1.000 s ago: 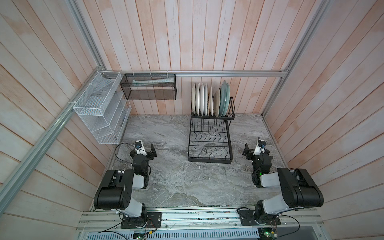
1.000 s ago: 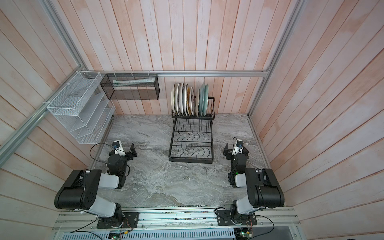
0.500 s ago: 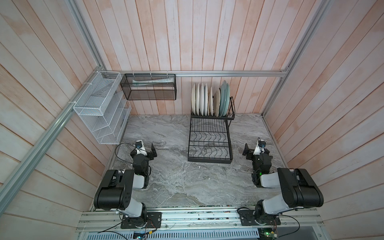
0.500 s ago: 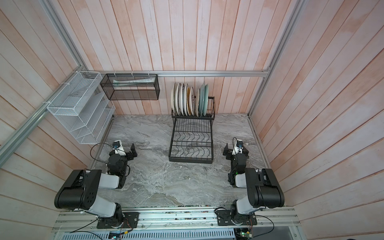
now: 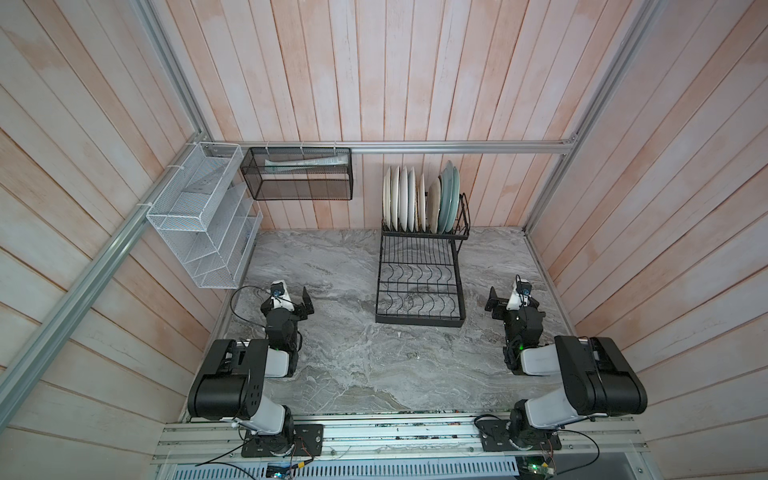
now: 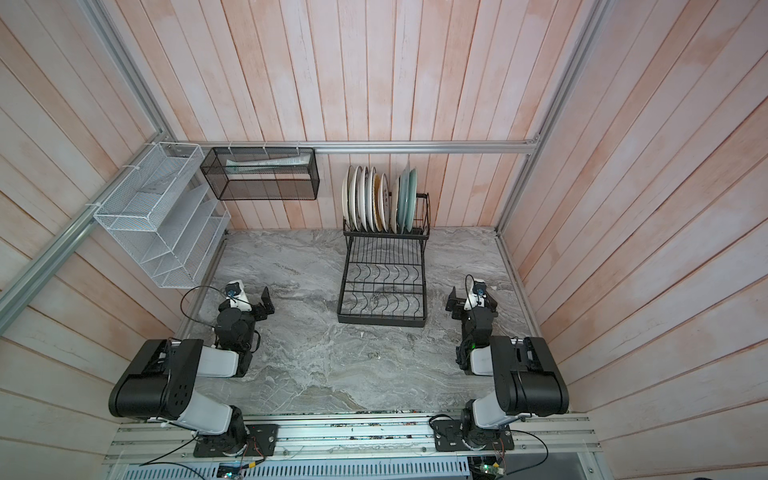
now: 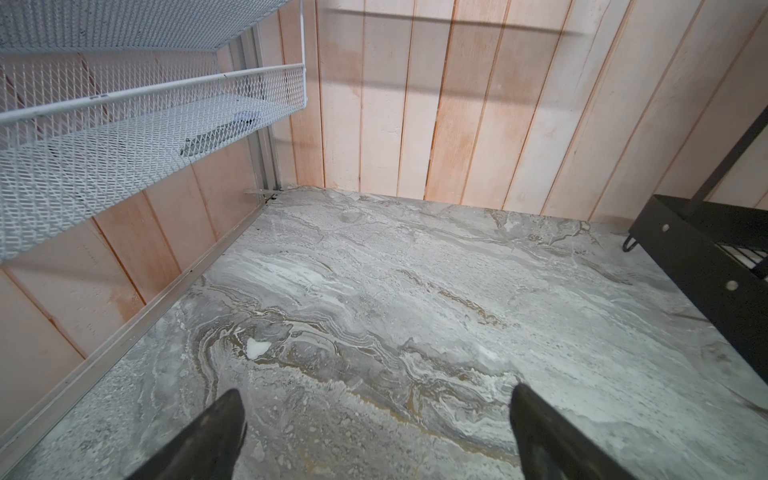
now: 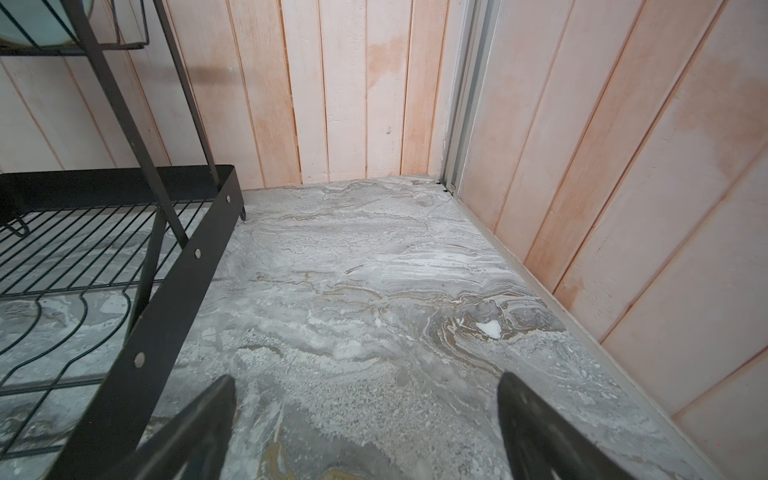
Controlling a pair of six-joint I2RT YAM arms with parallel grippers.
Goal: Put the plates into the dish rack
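"While nothing has moved in the last second, where are the plates [image 5: 409,199]?"

"Upright in the upper tier of the dish rack [image 5: 419,322], at the back of the bench [image 5: 353,357]. My left claw [image 7: 376,399] and right claw [image 8: 365,386] hang wide open and empty, so I judge the loading finished."

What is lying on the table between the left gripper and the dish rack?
Nothing: between the left gripper and the dish rack only bare marble tabletop shows, in both top views.

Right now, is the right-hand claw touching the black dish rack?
Apart. In both top views bare marble shows between the open right gripper and the dish rack.
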